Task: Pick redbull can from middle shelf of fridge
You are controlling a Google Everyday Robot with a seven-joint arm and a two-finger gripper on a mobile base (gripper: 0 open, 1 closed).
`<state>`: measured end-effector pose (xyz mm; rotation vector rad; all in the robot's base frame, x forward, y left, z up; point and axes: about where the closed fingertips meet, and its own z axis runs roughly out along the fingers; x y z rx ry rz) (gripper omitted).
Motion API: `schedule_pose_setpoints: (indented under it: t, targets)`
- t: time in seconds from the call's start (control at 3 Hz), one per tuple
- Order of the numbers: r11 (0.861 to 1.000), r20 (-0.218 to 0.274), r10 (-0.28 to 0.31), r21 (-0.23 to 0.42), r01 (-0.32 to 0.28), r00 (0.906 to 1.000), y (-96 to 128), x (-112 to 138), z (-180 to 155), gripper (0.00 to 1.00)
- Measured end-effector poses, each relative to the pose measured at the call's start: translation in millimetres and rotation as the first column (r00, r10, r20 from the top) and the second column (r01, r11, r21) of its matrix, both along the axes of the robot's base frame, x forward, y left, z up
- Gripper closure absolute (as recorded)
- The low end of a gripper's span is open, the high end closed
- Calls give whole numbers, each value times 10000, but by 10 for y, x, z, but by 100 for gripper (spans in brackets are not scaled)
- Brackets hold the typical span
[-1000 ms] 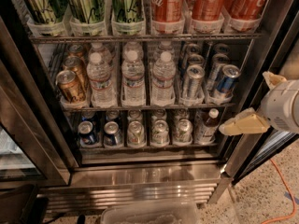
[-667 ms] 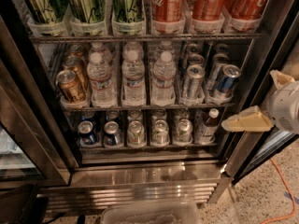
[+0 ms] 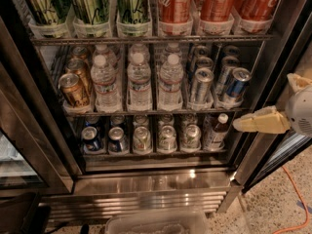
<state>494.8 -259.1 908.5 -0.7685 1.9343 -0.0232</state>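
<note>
The redbull can (image 3: pixel 237 85), slim with blue and silver panels, stands at the front of the rightmost lane on the middle shelf (image 3: pixel 146 112) of the fridge (image 3: pixel 146 185). Mostly silver slim cans (image 3: pixel 201 85) stand in the lane to its left, then water bottles (image 3: pixel 140 82) and gold cans (image 3: pixel 73 89). My gripper (image 3: pixel 267 102) is outside the fridge at the right edge of the view, by the right door frame. It is lower than the redbull can and to its right, and not touching it. Its cream fingers (image 3: pixel 261 122) are apart and hold nothing.
Big green cans (image 3: pixel 87 4) and red cans (image 3: pixel 214 1) fill the top rack. Short cans (image 3: pixel 141 139) and a small bottle (image 3: pixel 215 132) are on the bottom rack. A clear bin (image 3: pixel 156 223) sits on the floor in front. An orange cable (image 3: pixel 297 199) lies at the right.
My gripper has drifted slightly up and to the right. The cans and bottles have not moved.
</note>
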Motion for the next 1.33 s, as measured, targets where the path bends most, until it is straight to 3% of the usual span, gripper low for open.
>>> schedule_pose_setpoints:
  t: [0.67, 1.0, 1.33]
  targets:
    - [9995, 285, -248, 217, 241, 9993, 39, -8, -170, 0]
    - [9958, 931, -762, 581, 710, 9927, 20, 115, -323, 0]
    - [9890, 1629, -1234, 1017, 1077, 9789, -10, 224, -410, 0]
